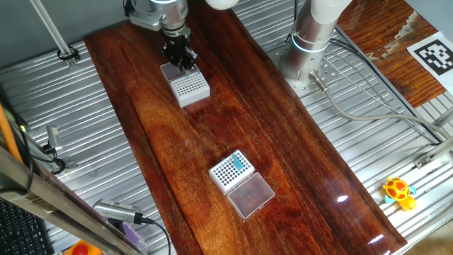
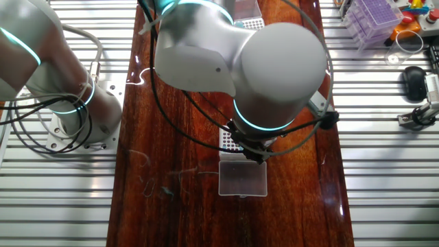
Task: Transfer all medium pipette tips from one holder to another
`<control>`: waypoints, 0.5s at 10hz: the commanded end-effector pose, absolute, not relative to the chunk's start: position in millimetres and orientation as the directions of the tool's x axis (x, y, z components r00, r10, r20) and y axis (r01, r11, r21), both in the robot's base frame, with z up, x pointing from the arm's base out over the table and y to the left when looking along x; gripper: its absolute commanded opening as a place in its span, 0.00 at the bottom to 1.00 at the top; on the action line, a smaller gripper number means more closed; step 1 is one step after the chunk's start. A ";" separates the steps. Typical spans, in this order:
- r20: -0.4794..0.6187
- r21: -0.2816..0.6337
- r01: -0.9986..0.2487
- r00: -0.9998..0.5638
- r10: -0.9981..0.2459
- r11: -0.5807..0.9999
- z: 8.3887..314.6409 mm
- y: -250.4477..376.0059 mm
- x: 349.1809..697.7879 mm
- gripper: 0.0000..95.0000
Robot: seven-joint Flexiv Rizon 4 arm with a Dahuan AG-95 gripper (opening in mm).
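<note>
Hovering with my black two-finger gripper [image 1: 182,59] at the far edge of the white square rack with a grid of bare dark holes [image 1: 190,86], on the long reddish-brown wooden board [image 1: 177,134]; finger spacing cannot be told, and in the other fixed view my own arm covers it. The small teal-blue medium pipette tips [image 1: 238,164] sit clustered in the second white grid rack [image 1: 231,171], well apart, its clear lid [image 1: 251,196] just beside it.
</note>
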State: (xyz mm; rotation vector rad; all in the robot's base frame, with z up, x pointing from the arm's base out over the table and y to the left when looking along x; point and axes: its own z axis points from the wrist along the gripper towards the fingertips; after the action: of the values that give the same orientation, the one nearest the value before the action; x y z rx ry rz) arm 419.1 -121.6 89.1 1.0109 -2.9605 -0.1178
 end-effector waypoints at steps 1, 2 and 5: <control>-0.014 0.076 -0.610 -0.792 -0.610 0.789 87.0 -120.9 417.6 0.20; -0.018 0.077 -0.609 -0.792 -0.610 0.789 84.9 -120.4 415.7 0.20; -0.020 0.075 -0.608 -0.794 -0.608 0.791 80.7 -119.0 412.8 0.20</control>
State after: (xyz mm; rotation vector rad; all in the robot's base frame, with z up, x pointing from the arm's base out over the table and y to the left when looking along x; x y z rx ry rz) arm 412.7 -118.7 80.5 1.0070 -2.9663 -0.1202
